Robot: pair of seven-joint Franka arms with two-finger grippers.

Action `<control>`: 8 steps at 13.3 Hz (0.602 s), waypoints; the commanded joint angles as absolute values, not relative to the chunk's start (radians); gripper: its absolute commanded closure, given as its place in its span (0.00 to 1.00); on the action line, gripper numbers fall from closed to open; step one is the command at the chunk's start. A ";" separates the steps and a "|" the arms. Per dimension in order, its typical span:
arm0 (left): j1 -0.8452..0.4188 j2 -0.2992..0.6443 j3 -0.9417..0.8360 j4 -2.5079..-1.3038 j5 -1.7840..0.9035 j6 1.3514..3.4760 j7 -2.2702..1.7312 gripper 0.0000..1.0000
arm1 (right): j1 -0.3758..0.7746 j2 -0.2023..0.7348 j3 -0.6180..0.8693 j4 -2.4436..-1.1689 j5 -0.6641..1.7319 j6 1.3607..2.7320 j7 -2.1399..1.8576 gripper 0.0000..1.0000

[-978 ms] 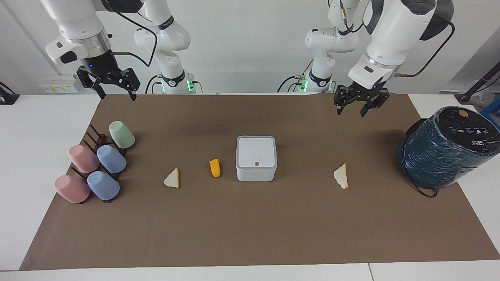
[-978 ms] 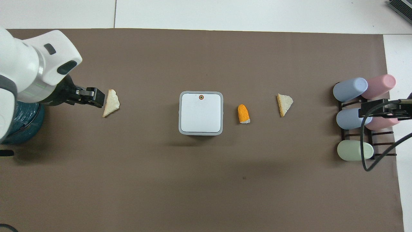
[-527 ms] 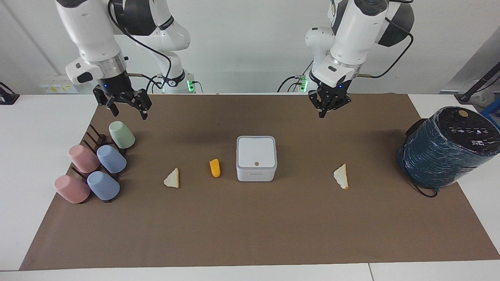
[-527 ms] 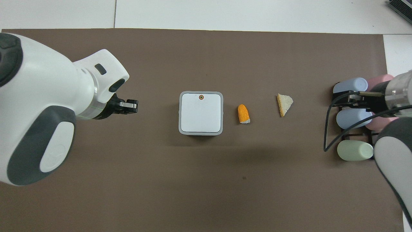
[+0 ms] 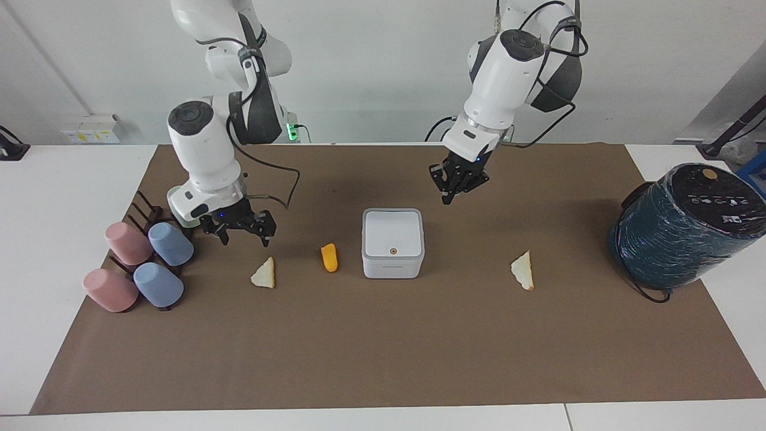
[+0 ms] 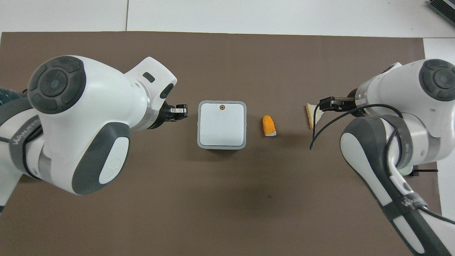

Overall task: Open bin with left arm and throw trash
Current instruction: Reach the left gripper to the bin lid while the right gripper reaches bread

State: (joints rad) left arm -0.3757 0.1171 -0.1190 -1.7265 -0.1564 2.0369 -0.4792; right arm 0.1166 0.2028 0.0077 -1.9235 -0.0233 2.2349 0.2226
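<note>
The white square bin (image 5: pixel 392 239) stands mid-mat with its lid shut, brown dot on top; it also shows in the overhead view (image 6: pixel 221 124). My left gripper (image 5: pixel 456 190) hangs shut over the mat, close by the bin's edge toward the left arm's end (image 6: pixel 180 111). My right gripper (image 5: pixel 245 233) is open and empty, low over the mat just by a cream wedge (image 5: pixel 264 274). An orange piece (image 5: pixel 329 257) lies between that wedge and the bin. A second wedge (image 5: pixel 523 270) lies toward the left arm's end; the left arm hides it in the overhead view.
Pastel cups on a dark rack (image 5: pixel 143 257) stand at the right arm's end of the brown mat (image 5: pixel 383 347). A big dark-teal wrapped cylinder (image 5: pixel 682 227) stands at the left arm's end.
Both arms have swung in and down from the table's ends. The left gripper has shut and come close to the bin. The right gripper has come from the cups to the wedge.
</note>
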 commanded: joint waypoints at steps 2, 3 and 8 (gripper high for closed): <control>-0.406 0.170 -0.104 -1.715 -0.186 2.144 -0.523 1.00 | 0.149 0.265 0.012 -1.997 -0.012 2.383 0.303 0.00; -0.411 0.176 -0.103 -1.721 -0.201 2.173 -0.528 1.00 | 0.170 0.282 0.012 -2.008 -0.012 2.414 0.346 0.00; -0.460 0.227 -0.103 -1.732 -0.204 2.273 -0.566 1.00 | 0.158 0.310 0.012 -2.082 -0.012 2.493 0.357 0.00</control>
